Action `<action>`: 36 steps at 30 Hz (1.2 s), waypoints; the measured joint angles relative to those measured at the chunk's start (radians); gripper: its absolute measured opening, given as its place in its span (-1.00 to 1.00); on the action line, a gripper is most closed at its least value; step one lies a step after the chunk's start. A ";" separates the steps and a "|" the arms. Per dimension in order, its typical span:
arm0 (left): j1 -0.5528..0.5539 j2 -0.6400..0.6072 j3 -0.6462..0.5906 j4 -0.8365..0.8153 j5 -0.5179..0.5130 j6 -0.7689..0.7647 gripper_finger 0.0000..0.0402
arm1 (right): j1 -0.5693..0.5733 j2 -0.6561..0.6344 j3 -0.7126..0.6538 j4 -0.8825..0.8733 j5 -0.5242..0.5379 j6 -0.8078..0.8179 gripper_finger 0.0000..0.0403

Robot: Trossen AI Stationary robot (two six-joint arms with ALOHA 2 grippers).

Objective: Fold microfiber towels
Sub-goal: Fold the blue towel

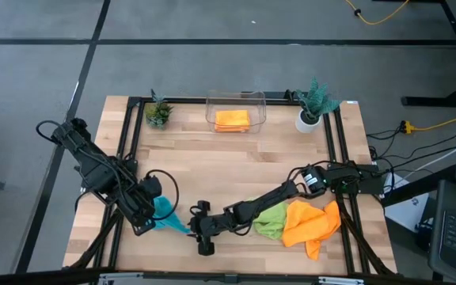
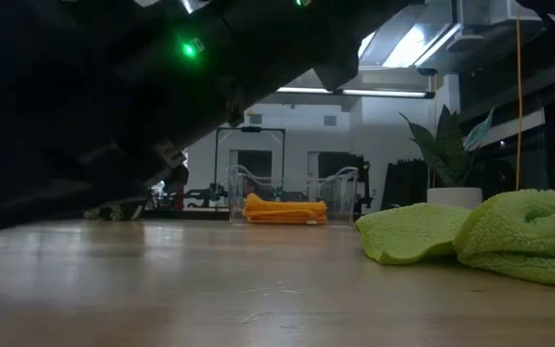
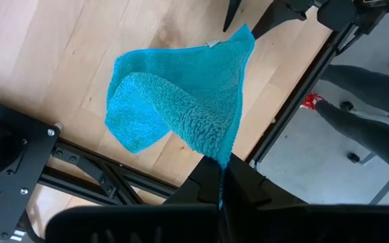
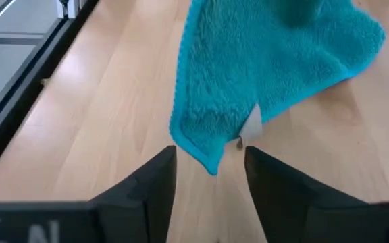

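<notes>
Right now the teal towel (image 1: 167,212) hangs from the raised left gripper over the table, about eight o'clock from its centre, reaching toward the right gripper. Its long axis runs nine-to-three. The left gripper (image 1: 143,223) is clenched on the corner at its nine o'clock end. The right gripper (image 4: 210,177) sits at the three o'clock end, jaws parted, with the free corner lying just ahead between its fingers (image 4: 150,185), not yet pinched. Its arm reaches low across the front, over the green towel (image 1: 271,220) and beside the orange towel (image 1: 311,223). Another orange towel lies folded in the bin (image 1: 236,109).
</notes>
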 joint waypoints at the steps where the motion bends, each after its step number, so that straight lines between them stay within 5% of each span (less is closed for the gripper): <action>1: 0.000 0.000 0.000 0.000 0.000 -0.001 -1.00 | 0.000 0.000 0.000 0.003 0.000 -0.002 -0.13; 15: 0.000 0.000 0.000 0.000 0.000 -0.003 -1.00 | 0.000 -0.001 0.000 0.059 0.000 -0.074 -0.18; 24: 0.000 0.000 0.000 0.000 0.001 -0.003 -1.00 | 0.000 -0.007 0.000 0.037 0.000 -0.032 -0.93; 36: 0.000 0.000 0.000 -0.001 -0.044 0.000 -1.00 | -0.007 -0.371 0.001 -0.593 0.141 -0.132 -0.98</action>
